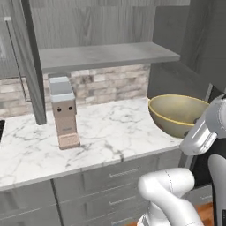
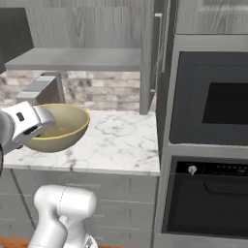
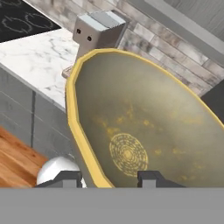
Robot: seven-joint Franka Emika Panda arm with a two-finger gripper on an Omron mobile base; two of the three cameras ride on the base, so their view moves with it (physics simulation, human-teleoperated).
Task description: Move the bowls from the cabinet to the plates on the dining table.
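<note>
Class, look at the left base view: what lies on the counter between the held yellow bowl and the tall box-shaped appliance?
Nothing: between the yellow bowl and the box-shaped appliance the marble counter is bare in the left base view.

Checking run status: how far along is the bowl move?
Done: yellow bowl is out of the open cabinet. In hand: claw is shut on its rim, carrying it above the marble counter. Left: setting it down.
</note>
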